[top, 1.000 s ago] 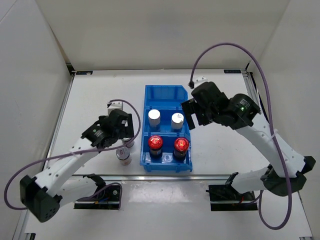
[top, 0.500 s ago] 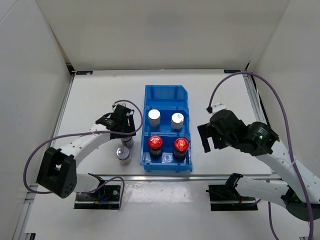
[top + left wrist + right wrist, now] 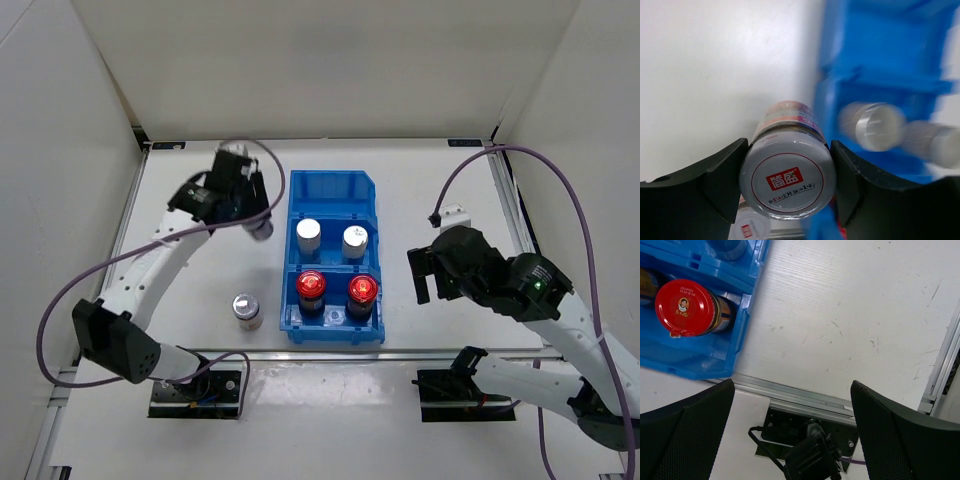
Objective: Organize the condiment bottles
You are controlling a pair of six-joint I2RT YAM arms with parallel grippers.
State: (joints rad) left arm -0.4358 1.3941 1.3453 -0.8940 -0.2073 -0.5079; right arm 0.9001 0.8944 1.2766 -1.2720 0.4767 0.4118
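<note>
The left hand has lifted and swung toward the far end of the blue plastic three-compartment bin. It is clenched on a short bottle with a round silver lid, held above the white surface just left of the bin. The second silver-lidded bottle stands beside the bin's near end. The right hand has drawn back rightward, its fingers spread and gripping nothing.

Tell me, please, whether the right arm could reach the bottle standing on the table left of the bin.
Probably not easily: the bin lies between the right arm and that bottle, so it must reach across.
</note>
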